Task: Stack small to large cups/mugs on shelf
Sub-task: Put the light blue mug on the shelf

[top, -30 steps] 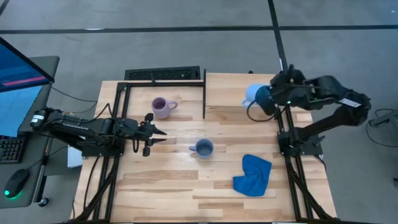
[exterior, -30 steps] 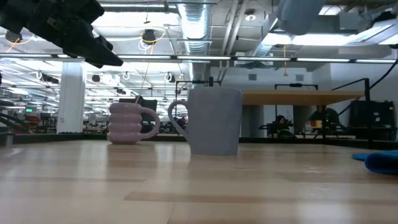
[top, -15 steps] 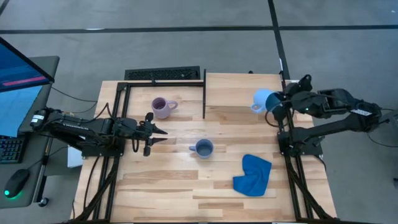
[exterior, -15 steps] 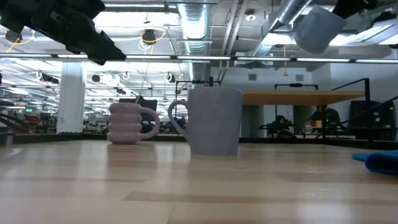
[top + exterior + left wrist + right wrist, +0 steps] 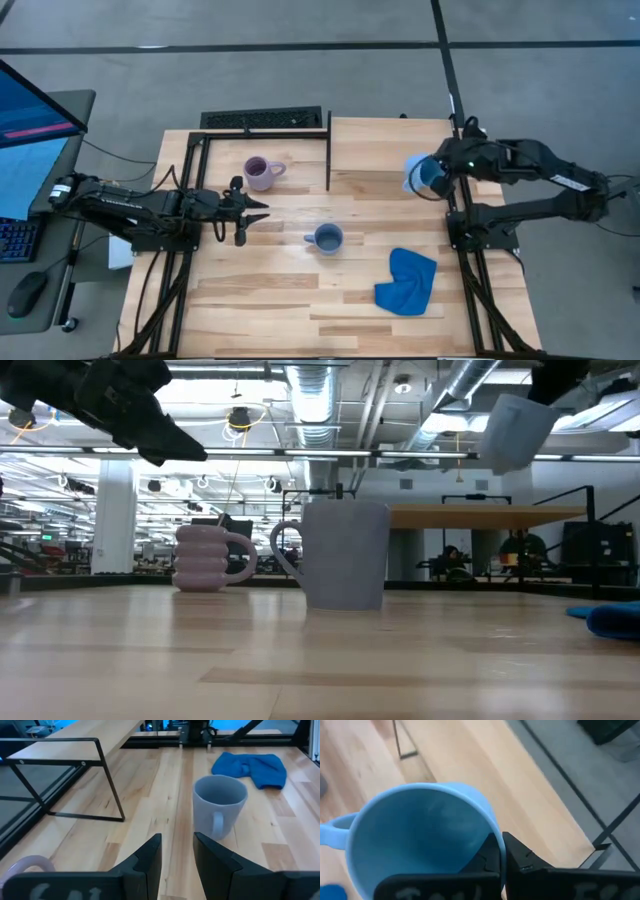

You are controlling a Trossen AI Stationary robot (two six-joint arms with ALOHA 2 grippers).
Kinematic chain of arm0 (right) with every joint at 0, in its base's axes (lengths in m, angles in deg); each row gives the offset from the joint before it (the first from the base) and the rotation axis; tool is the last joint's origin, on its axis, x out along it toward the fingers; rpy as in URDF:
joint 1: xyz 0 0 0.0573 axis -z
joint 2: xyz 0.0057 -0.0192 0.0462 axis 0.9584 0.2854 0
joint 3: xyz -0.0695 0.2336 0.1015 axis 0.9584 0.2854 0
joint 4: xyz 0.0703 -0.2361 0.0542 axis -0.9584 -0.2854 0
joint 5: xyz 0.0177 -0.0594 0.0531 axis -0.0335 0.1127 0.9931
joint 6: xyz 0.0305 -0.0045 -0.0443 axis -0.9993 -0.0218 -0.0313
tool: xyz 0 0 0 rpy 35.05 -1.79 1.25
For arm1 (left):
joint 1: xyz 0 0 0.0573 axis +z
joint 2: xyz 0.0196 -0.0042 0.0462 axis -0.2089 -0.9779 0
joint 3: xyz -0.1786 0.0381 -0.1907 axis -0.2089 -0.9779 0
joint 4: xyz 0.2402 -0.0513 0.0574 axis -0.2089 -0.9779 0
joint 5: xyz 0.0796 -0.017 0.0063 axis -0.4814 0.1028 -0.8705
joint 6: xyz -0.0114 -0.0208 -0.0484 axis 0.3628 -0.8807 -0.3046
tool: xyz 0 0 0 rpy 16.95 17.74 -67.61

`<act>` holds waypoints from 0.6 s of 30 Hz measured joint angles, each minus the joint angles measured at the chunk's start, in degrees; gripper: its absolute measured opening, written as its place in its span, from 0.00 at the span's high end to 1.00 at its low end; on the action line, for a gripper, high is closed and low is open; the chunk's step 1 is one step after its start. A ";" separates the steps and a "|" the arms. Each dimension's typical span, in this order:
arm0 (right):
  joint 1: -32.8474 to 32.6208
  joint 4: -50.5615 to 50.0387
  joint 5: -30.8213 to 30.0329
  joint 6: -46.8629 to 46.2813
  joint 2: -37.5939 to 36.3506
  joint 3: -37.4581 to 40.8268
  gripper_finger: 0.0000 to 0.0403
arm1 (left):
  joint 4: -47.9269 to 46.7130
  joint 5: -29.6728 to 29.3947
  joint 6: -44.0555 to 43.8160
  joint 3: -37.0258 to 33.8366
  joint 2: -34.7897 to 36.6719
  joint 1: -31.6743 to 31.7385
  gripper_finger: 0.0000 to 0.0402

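Note:
The sky blue mug (image 5: 420,170) hangs tilted in my shut right gripper (image 5: 447,170), in the air over the right part of the pale wood shelf (image 5: 375,145); the low view shows the sky blue mug (image 5: 515,432) above the shelf (image 5: 480,515). The lilac mug (image 5: 262,172) and the slate grey-blue mug (image 5: 326,238) stand upright on their bases on the tabletop. My left gripper (image 5: 258,208) hovers open, level, between them and to their left, touching nothing. In the left wrist view the grey-blue mug (image 5: 220,805) stands ahead of the fingers. My right gripper pinches the sky blue mug's rim wall (image 5: 492,837), opposite the handle (image 5: 332,832), with one finger (image 5: 490,857) inside the cup and the other (image 5: 522,857) outside. The fingers reach in from the table's right side. The mug is lifted clear and tilted.
A crumpled blue cloth (image 5: 407,280) lies on the tabletop toward the near right. A thin black bar (image 5: 329,150) runs along the shelf's left edge, and black frame legs (image 5: 107,785) carry the shelf. A keyboard (image 5: 262,119) sits at the far edge.
My right gripper has carried the sky blue mug down and a little toward the table's right and near edges, still over the shelf, with the mug staying tilted. My left gripper has crept slightly toward the table's far edge.

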 joint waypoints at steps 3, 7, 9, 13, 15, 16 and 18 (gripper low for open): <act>4.27 0.01 3.02 3.01 0.83 0.00 0.97 | 0.00 0.00 -0.07 0.00 0.00 0.00 0.74; 10.79 0.65 9.04 7.33 0.97 0.00 0.97 | 0.00 0.00 -1.09 0.00 0.00 0.00 0.74; 13.62 1.53 12.48 9.76 0.98 0.00 0.97 | 0.00 -0.02 -1.45 0.00 0.00 0.00 0.74; 18.96 2.98 17.11 15.32 1.38 -0.02 0.98 | 0.10 -0.02 -1.56 0.00 0.00 0.00 0.74; 21.36 3.03 19.10 17.18 2.25 -0.04 0.98 | 0.54 -0.02 -1.56 0.00 0.00 0.00 0.74; 22.60 3.00 19.86 18.06 2.91 -0.04 0.98 | 0.92 -0.02 -1.56 0.00 0.00 0.00 0.74; 25.20 3.02 21.61 19.58 4.28 -0.04 0.98 | 1.90 -0.04 -1.56 0.00 -0.02 0.00 0.74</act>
